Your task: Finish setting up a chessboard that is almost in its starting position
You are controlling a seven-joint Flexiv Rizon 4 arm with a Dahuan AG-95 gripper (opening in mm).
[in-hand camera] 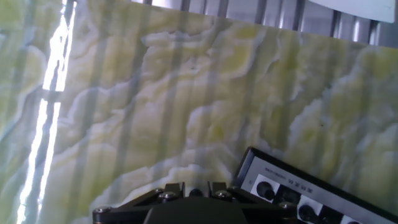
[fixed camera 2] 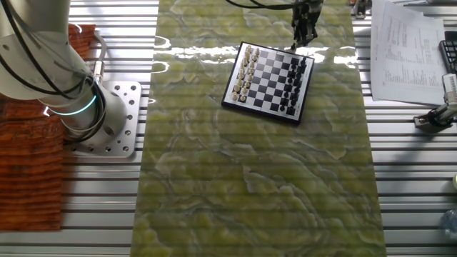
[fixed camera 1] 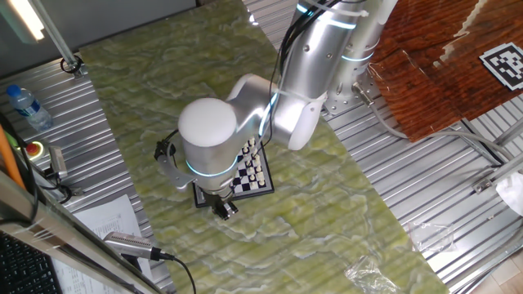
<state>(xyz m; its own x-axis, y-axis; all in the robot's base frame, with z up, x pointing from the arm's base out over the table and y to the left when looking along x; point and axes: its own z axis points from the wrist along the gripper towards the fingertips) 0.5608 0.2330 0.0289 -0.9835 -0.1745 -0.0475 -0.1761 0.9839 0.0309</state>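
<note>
The chessboard (fixed camera 2: 270,73) lies on the green marbled mat, with white pieces along its left rows and black pieces along its right rows. It is partly hidden under the arm in one fixed view (fixed camera 1: 255,173). Only its dark-framed corner shows in the hand view (in-hand camera: 292,190). My gripper (fixed camera 2: 305,37) points down just off the board's black-side far corner, over the mat. It also shows in one fixed view (fixed camera 1: 223,209). In the hand view the jaws stand narrow, with a small dark round piece (in-hand camera: 196,192) between them, so the gripper (in-hand camera: 196,190) looks shut on it.
The mat (fixed camera 2: 250,178) is bordered by ribbed metal table. Paper sheets (fixed camera 2: 407,50) lie to the right of the board, and the arm's base (fixed camera 2: 107,121) is on the left. A water bottle (fixed camera 1: 26,106) and a microphone (fixed camera 1: 135,245) are at the table's edge.
</note>
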